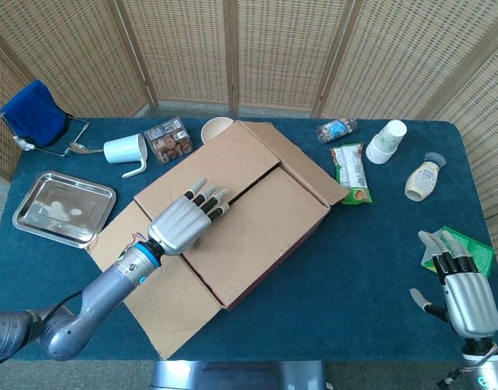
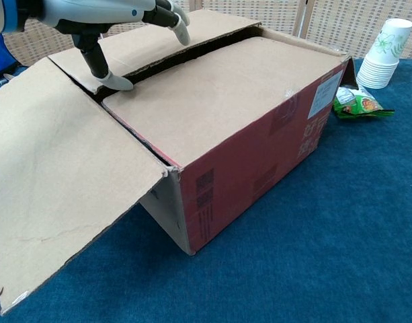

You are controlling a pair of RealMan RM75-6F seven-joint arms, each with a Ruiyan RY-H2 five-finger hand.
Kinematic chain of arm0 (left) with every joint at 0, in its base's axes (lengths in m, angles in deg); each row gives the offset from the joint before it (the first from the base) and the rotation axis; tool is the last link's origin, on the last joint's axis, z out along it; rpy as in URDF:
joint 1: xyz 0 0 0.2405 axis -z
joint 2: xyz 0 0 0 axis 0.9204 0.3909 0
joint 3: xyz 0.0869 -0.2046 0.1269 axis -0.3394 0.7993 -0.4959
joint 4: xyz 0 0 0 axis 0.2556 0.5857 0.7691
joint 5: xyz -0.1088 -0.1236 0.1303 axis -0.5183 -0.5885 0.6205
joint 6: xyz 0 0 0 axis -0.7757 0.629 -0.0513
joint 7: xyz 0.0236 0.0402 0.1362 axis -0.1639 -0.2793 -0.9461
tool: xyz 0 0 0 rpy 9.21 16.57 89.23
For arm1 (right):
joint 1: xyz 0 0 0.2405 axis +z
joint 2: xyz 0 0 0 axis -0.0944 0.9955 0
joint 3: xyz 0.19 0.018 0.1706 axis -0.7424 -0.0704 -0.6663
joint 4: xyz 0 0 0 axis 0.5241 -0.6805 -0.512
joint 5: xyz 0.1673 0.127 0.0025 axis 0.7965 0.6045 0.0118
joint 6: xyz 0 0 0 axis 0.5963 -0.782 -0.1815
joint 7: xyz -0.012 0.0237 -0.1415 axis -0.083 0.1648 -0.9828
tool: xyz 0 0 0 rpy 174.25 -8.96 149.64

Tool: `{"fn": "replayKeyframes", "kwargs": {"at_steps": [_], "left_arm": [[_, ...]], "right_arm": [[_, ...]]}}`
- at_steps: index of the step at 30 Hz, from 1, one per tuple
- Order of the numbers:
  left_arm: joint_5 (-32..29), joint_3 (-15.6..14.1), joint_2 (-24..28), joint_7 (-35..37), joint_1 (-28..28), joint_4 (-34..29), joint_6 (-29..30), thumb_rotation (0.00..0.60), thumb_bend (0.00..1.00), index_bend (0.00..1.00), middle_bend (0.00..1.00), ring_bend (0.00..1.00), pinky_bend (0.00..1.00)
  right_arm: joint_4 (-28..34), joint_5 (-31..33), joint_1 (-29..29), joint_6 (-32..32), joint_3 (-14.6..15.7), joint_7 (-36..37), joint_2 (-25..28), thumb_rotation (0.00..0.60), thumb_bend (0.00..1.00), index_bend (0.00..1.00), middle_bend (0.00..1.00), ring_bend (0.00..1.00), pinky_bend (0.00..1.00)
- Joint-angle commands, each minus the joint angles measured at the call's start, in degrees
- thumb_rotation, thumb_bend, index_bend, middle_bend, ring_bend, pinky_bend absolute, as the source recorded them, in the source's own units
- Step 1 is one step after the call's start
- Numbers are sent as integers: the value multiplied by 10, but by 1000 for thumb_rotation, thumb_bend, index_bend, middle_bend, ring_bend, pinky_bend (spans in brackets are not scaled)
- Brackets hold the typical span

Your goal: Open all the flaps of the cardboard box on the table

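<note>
The cardboard box (image 1: 240, 213) sat mid-table, one end flap (image 2: 58, 195) already folded out. The left hand (image 1: 184, 221) lay spread and empty over the central seam — seemingly to hook a long flap (image 2: 219, 94). The right hand (image 1: 464, 301) waited at the near right, fingers extended, holding nothing.

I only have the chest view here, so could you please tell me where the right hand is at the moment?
Observer: The right hand is off the cardboard box, at the table's near right corner, holding nothing.
Operator: Thank you. Is anything lying near it?
Observer: A green packet lies on the blue cloth just beyond its fingertips.
Operator: And what sits behind the box, please?
Observer: A bowl sits at the box's far edge, with a white mug and a snack pack further left.
</note>
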Motion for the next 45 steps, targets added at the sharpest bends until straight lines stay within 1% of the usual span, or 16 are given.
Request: {"fn": "replayKeyframes", "kwargs": {"at_steps": [1,7,15,20,31,41,45], "left_arm": [[-11,-3,-9,-15,6,2,7,600,56,133,0,0,0],[-30,-9,-20,-43,13,9,23,600,56,131,0,0,0],[-41,-15,-26,-78,18,13,49,600,56,129,0,0,0],[-45,-11,-19,-80,16,4,64,600,56,129,0,0,0],[-28,2,35,-63,2,-23,87,600,56,129,0,0,0],[-19,23,104,-12,-27,-29,104,600,55,129,0,0,0],[-23,32,127,9,-40,-18,107,600,56,129,0,0,0]], "right_arm": [[0,0,0,0,0,1,1,600,189,54,135,0,155],[0,0,0,1,0,3,1,600,188,55,135,0,155],[0,1,1,2,0,7,2,600,190,55,135,0,155],[0,1,0,1,0,8,3,600,188,55,135,0,155],[1,-1,1,4,2,9,3,600,189,55,135,0,155],[2,-1,3,9,4,6,2,600,189,55,135,0,155],[2,-1,3,12,5,4,1,600,189,55,135,0,155]]}}
